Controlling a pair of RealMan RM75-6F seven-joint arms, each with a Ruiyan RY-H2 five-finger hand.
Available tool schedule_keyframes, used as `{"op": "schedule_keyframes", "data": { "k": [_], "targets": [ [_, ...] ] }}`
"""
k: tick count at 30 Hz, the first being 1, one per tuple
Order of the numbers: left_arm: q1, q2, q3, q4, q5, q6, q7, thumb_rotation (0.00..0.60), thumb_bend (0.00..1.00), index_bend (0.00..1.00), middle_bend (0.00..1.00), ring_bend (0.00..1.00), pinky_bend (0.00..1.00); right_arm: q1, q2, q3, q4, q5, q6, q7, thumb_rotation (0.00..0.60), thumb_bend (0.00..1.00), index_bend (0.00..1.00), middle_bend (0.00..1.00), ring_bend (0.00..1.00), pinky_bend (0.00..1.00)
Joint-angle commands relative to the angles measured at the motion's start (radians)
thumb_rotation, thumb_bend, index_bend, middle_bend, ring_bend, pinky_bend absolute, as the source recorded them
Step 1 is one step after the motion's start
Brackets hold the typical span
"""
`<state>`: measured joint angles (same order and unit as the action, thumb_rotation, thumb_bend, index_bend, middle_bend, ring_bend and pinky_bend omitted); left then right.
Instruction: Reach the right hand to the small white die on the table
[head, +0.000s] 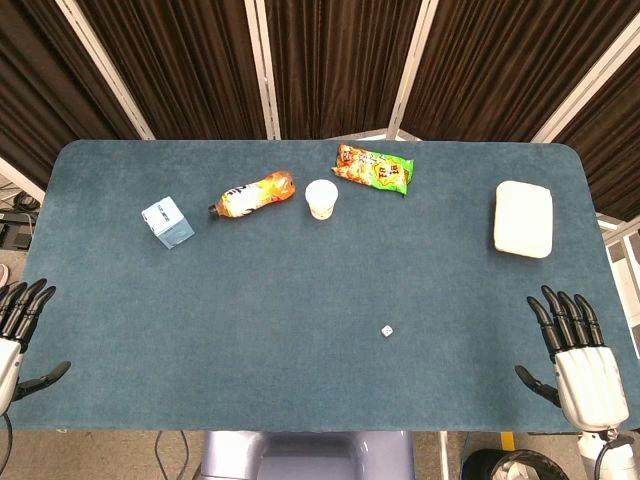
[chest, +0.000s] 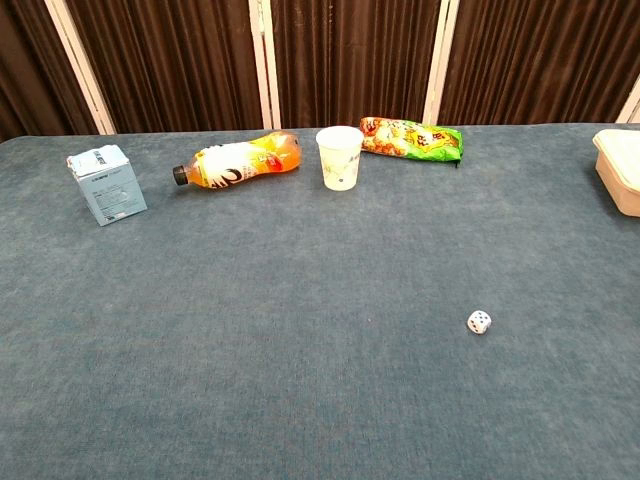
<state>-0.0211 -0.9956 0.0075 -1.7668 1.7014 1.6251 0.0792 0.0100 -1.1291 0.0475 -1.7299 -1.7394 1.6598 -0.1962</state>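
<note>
The small white die lies on the blue-green table, a little right of centre toward the front; in the chest view the die shows dark pips. My right hand hovers above the table's front right corner, fingers spread and empty, well to the right of the die. At the front left corner is my left hand, partly cut off, with fingers apart and nothing in it. Neither hand appears in the chest view.
Across the back stand a light-blue box, an orange drink bottle lying on its side, a white paper cup and a green-orange snack bag. A white lidded container sits at the right.
</note>
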Motion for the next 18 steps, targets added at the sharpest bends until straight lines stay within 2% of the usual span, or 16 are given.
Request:
{"op": "schedule_keyframes", "data": {
  "k": [1,7,8,9,10,11,12,14,15,18],
  "targets": [
    [-0.001,0.001,0.0,0.001,-0.001,-0.002,-0.003,0.6,0.0,0.0,0.0,0.0,0.0,0.001,-0.001,0.0,0.001,0.0,-0.001,-0.001,0.6,0.0,0.05,0.0,0.0,0.0],
    [-0.002,-0.005,-0.001,0.003,-0.011,-0.011,0.01,0.6,0.0,0.0,0.0,0.0,0.0,0.013,-0.015,0.001,0.025,0.018,-0.04,-0.066,0.6,0.0,0.05,0.01,0.0,0.0],
    [-0.003,-0.006,-0.001,0.002,-0.011,-0.013,0.015,0.6,0.0,0.0,0.0,0.0,0.0,0.018,-0.019,0.003,0.03,0.021,-0.05,-0.078,0.6,0.02,0.05,0.09,0.06,0.0],
    [-0.004,-0.009,-0.002,0.002,-0.012,-0.015,0.021,0.6,0.0,0.0,0.0,0.0,0.0,0.029,-0.028,0.008,0.041,0.021,-0.064,-0.09,0.6,0.08,0.05,0.25,0.22,0.04],
    [-0.006,-0.012,-0.003,0.002,-0.014,-0.018,0.028,0.6,0.0,0.0,0.0,0.0,0.0,0.044,-0.036,0.01,0.056,0.018,-0.084,-0.093,0.6,0.14,0.05,0.39,0.35,0.11],
    [-0.008,-0.016,-0.006,0.002,-0.018,-0.023,0.036,0.6,0.0,0.0,0.0,0.0,0.0,0.063,-0.04,0.008,0.07,0.022,-0.122,-0.09,0.6,0.25,0.05,0.57,0.56,0.29],
    [-0.01,-0.018,-0.007,0.002,-0.022,-0.027,0.041,0.6,0.0,0.0,0.0,0.0,0.0,0.076,-0.04,0.004,0.075,0.031,-0.154,-0.085,0.6,0.36,0.05,0.68,0.68,0.49],
    [-0.019,-0.025,-0.015,-0.001,-0.044,-0.046,0.056,0.6,0.0,0.0,0.0,0.0,0.0,0.129,-0.039,-0.002,0.091,0.051,-0.263,-0.055,0.6,0.56,0.05,0.78,0.77,0.82],
    [-0.023,-0.029,-0.019,-0.001,-0.055,-0.055,0.063,0.6,0.0,0.0,0.0,0.0,0.0,0.153,-0.038,-0.005,0.095,0.06,-0.309,-0.034,0.6,0.64,0.05,0.81,0.8,0.94],
    [-0.035,-0.041,-0.028,0.001,-0.085,-0.082,0.093,0.6,0.0,0.0,0.0,0.0,0.0,0.224,-0.022,-0.023,0.094,0.08,-0.457,0.017,0.6,0.74,0.05,0.83,0.83,1.0]
  ]
}}
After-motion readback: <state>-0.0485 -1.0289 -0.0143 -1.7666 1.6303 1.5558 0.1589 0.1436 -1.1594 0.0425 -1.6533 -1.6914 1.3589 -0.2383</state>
